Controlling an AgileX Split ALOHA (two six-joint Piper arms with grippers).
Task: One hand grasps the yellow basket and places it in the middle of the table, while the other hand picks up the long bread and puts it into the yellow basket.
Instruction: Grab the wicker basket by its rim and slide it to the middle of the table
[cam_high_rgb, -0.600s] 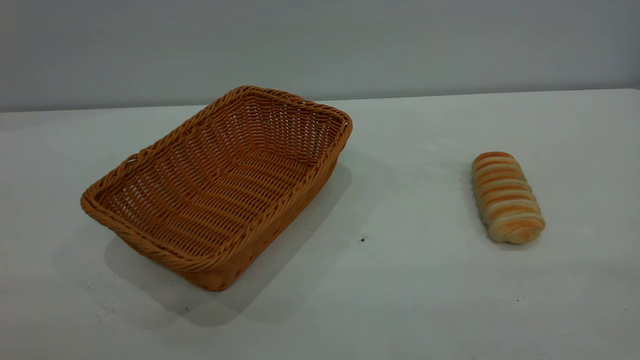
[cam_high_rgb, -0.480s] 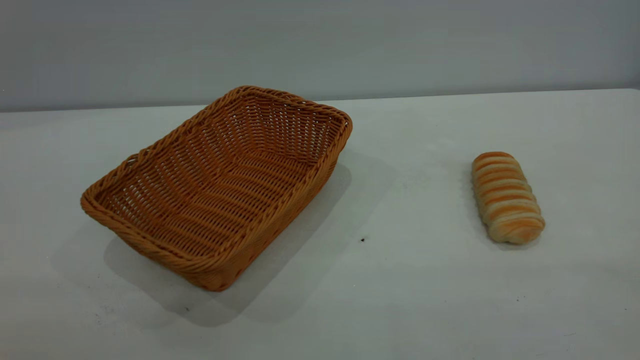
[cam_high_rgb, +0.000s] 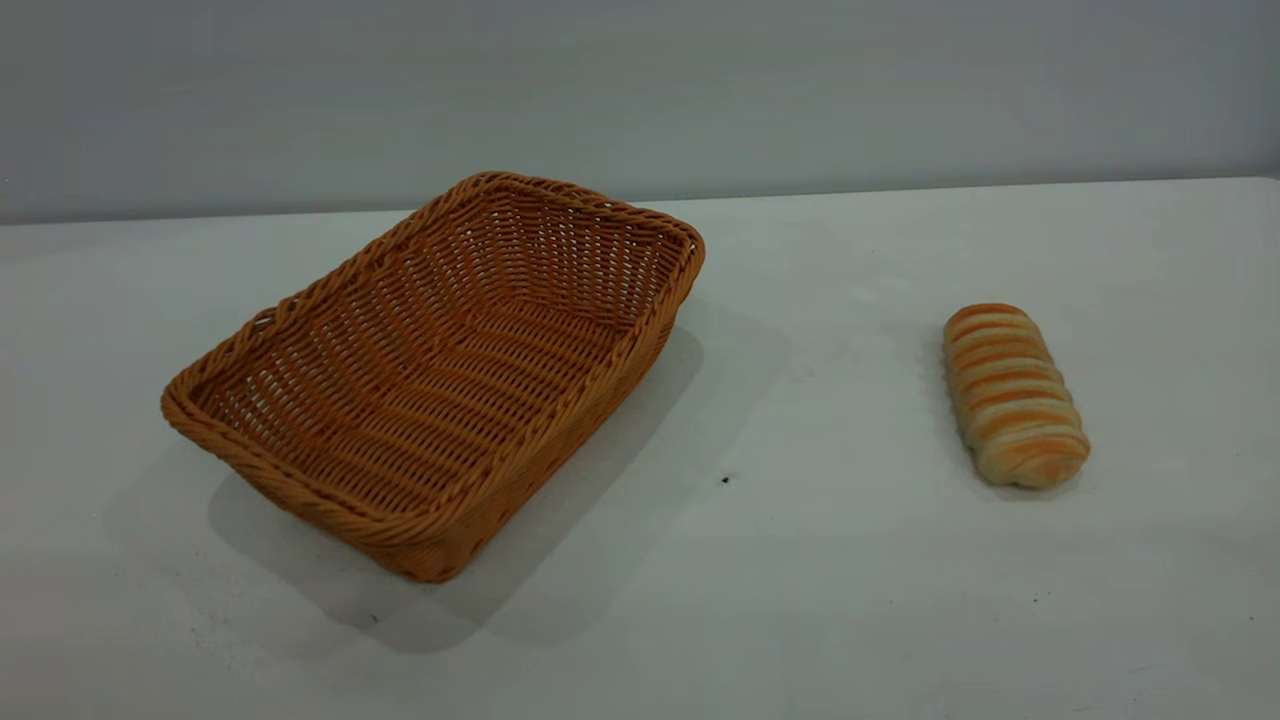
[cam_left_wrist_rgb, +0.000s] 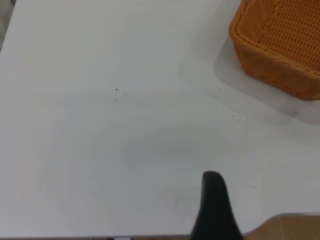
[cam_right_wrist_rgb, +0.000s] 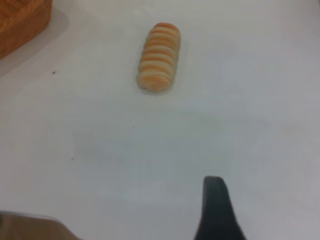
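White, faintly specked table (cam_high_rgb: 800, 600) carries everything. Each wrist view shows one dark finger, so neither gripper's opening can be told. Orange-tan woven wicker basket (cam_high_rgb: 440, 380) sits left of centre, unmoved; striped oblong bread (cam_high_rgb: 1015, 395) lies well apart, right.

This looks like a robot test bench in a lab, not a home or kitchen. A broad white table (cam_high_rgb: 820, 600) with faint dark specks runs back to a plain grey wall (cam_high_rgb: 640, 90) at 12 o'clock, with no furnishings or decoration around it. Only two props sit on it, a woven yellow basket (cam_high_rgb: 440, 370) and a striped long bread (cam_high_rgb: 1012, 394), staged well apart.
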